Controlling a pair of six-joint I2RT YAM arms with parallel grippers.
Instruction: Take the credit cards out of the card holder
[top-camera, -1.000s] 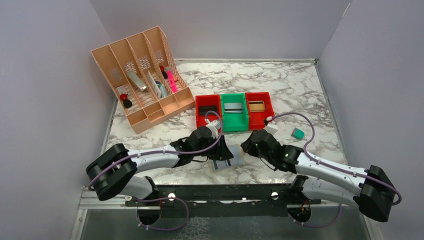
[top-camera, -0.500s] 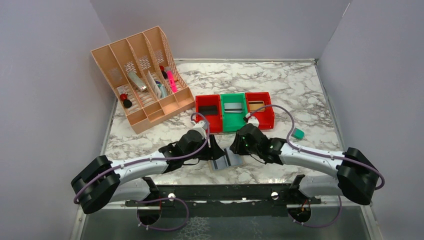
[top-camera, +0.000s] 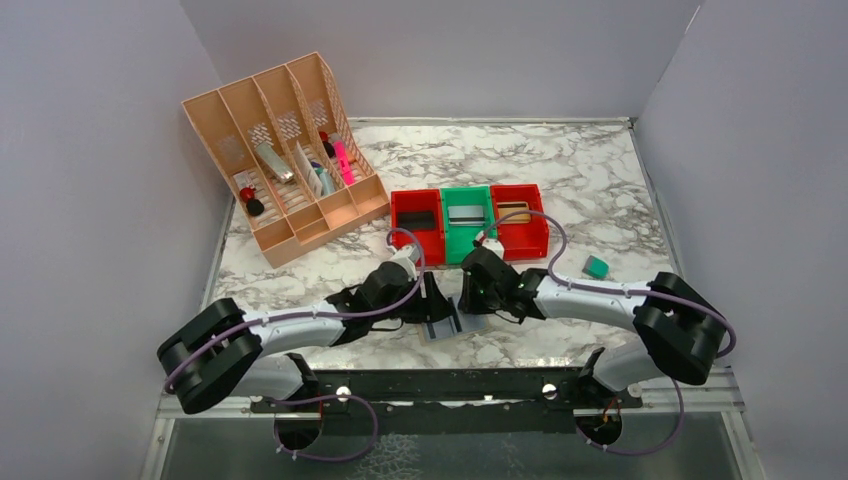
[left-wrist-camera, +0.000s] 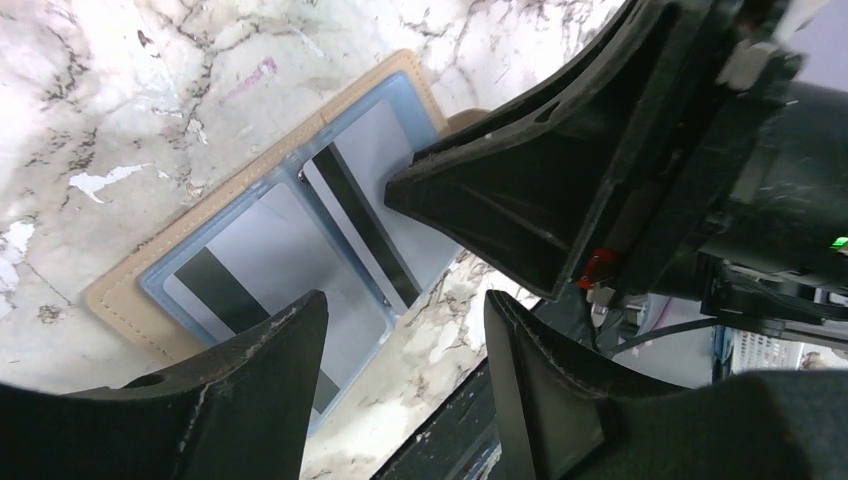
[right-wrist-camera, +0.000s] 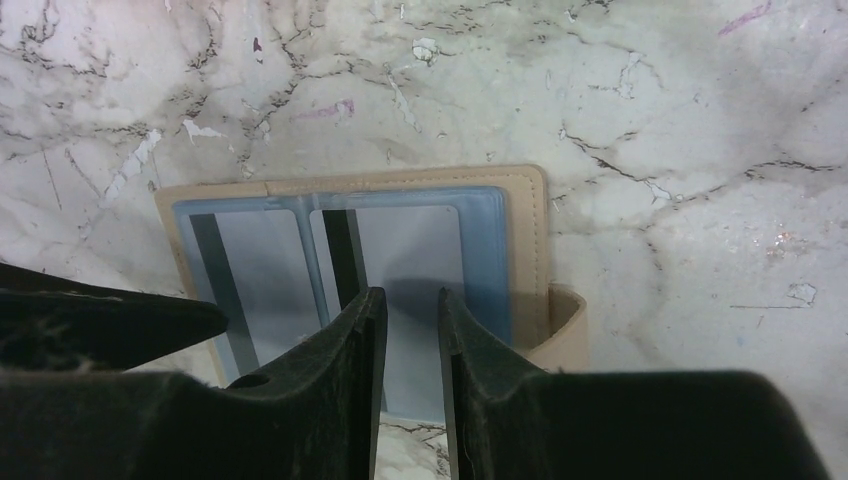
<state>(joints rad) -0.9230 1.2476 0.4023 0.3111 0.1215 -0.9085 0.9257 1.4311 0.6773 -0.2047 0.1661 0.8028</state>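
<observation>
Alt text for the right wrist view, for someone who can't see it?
A tan card holder lies open on the marble table, a dark-striped card in each of its two blue-grey sleeves. The right pincer is over its right panel, fingers slightly apart.

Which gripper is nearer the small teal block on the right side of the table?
Right. The right gripper is over the card holder, with the teal block off to its right; the left gripper is over the holder's left half, farther away.
</observation>
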